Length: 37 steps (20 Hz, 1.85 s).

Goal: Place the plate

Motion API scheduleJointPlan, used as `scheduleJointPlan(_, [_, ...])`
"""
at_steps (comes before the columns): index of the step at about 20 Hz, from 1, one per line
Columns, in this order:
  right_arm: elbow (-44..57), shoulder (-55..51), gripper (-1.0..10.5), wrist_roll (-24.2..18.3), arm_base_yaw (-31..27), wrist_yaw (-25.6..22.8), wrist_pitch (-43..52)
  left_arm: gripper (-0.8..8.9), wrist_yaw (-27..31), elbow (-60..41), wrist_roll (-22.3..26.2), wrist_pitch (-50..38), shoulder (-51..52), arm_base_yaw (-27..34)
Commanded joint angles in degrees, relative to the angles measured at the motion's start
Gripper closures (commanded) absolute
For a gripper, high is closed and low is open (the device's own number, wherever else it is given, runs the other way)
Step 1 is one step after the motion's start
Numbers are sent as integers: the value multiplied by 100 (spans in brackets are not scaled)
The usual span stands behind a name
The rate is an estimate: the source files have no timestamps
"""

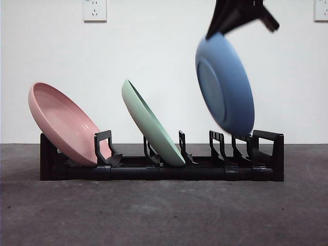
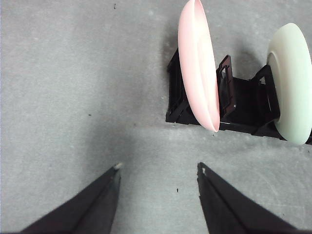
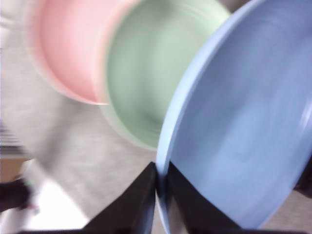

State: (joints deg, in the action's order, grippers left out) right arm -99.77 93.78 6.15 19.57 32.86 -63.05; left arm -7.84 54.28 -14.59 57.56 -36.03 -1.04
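— While the blue plate hangs in the air over the rack's right end, where exactly is it?

— Above the last slots of the black rack, tilted, its lower rim just over the uprights there. I cannot tell whether it touches them. It is in no slot.

— What holds it?

— The right gripper, which enters the front view from the top edge. Its two jaws are clamped narrowly on the plate's rim, one on each face; the wrist view is blurred, but the grip shows clearly.

— What is in the rack?

— Two plates. A green plate stands in a middle slot, leaning toward the rack's left end. A pink plate sits in the leftmost slot, leaning the same way, its upper rim reaching out past the rack's end. The slots at the right end hold nothing.

— And the other arm?

— The left gripper hovers over the grey table near the rack's left end, jaws half open, gripping nothing. Its camera sees the pink and green plates edge-on.
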Motion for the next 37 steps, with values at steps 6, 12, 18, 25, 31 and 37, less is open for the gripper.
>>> scheduleJointPlan(6, [-330,-890,933,-367,299,79,59,563,-20,136,-4,-55,-33,-11])
scheduleJointPlan(12, [426,-2243,933,-367,763,-186,1113,563,-20,136,-4,-55,-33,-11])
scheduleJointPlan(18, [3285,-4207,933,-363,1556,-855,3403,563,-17,136,-2,-50,-33,-11])
scheduleJointPlan(25, [5635,-5318,933,-374,3171,-1963,3963,563,-17,136,-2,-57,-33,-11])
scheduleJointPlan(31, [5928,-4328,933,-1373,4896,-3226,3517,563,-15,133,-2,-57,-33,-11])
scheduleJointPlan(37, [5914,-2835,933,-1762,5329,-3462,3919,563,-15,133,-2,-55,-33,-11])
